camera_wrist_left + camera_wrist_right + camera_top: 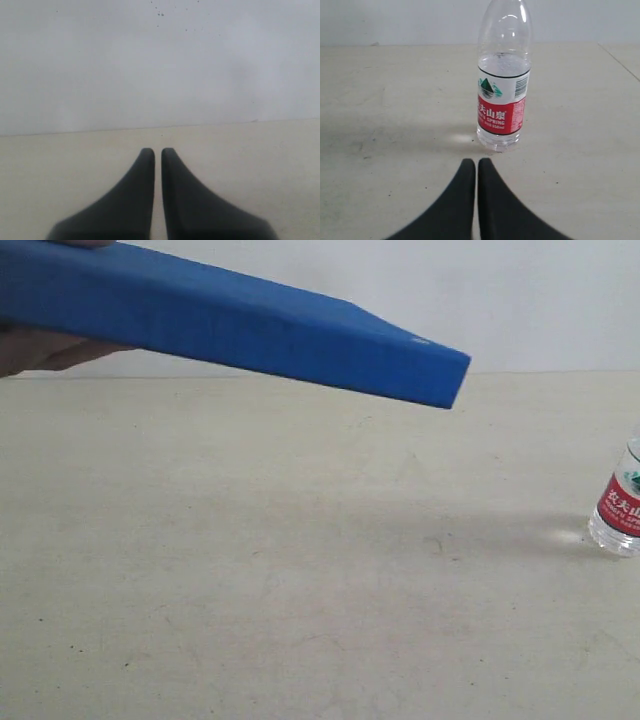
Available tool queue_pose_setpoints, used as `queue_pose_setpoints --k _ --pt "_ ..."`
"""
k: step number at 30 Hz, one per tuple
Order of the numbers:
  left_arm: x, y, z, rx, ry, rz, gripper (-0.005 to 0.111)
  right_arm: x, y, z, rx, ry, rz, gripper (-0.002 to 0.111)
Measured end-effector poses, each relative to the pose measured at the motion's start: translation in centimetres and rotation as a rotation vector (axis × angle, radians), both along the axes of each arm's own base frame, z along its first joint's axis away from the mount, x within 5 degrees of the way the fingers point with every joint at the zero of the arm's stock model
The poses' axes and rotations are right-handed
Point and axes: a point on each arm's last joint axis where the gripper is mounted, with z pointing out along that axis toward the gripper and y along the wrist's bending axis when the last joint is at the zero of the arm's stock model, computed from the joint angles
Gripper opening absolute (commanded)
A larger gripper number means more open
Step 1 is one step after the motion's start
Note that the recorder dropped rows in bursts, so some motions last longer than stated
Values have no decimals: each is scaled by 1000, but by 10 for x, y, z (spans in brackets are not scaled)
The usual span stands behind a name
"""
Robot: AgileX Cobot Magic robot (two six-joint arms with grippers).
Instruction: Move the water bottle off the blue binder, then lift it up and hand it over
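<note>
The blue binder [230, 325] is held tilted in the air by a person's hand [40, 348] at the exterior view's upper left, well above the table. The water bottle [620, 510] stands upright on the table at the far right edge of that view, its cap cut off. In the right wrist view the water bottle [502, 95] stands just ahead of my right gripper [472, 162], which is shut and empty and apart from it. My left gripper [154, 151] is shut with nothing in it, facing bare table and wall. Neither gripper shows in the exterior view.
A beige table [300, 570] spreads across the exterior view, with a pale wall [520, 300] behind it. The bottle's shadow falls on the table's middle. A seam or table edge [620, 60] runs near the bottle in the right wrist view.
</note>
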Motion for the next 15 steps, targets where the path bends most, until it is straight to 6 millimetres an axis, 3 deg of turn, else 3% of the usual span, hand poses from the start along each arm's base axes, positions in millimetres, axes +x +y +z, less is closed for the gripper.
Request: queue_pose_setpoints --k 15 --pt "0 0 0 0 0 0 5 0 1 0 -2 2 26 0"
